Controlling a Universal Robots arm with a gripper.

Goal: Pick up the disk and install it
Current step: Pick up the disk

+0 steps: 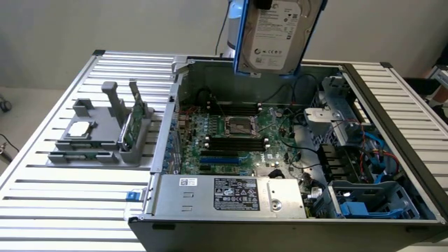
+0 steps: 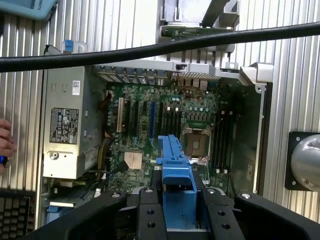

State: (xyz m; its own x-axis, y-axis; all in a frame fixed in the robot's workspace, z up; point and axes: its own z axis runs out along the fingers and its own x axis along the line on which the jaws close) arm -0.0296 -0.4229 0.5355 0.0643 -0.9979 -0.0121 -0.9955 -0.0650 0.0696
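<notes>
The disk (image 1: pixel 275 37), a silver-grey drive with a white label in a blue carrier, hangs upright high above the back of the open computer case (image 1: pixel 392 105). My gripper (image 2: pixel 177 200) is shut on it: the black fingers (image 2: pixel 150 210) press on either side of the blue carrier (image 2: pixel 176 170). Seen from the wrist, the carrier's edge points down at the motherboard (image 2: pixel 165 120). In the exterior view the disk's top edge and most of the gripper are cut off by the frame.
Inside the case lie the motherboard (image 1: pixel 238 131), a silver power supply (image 1: pixel 231 194) and a blue drive bay (image 1: pixel 364 202). A grey fixture (image 1: pixel 98 136) holds a chip and a green card. A black cable (image 2: pixel 160 47) crosses the wrist view; a hand (image 2: pixel 4 145) is at its edge.
</notes>
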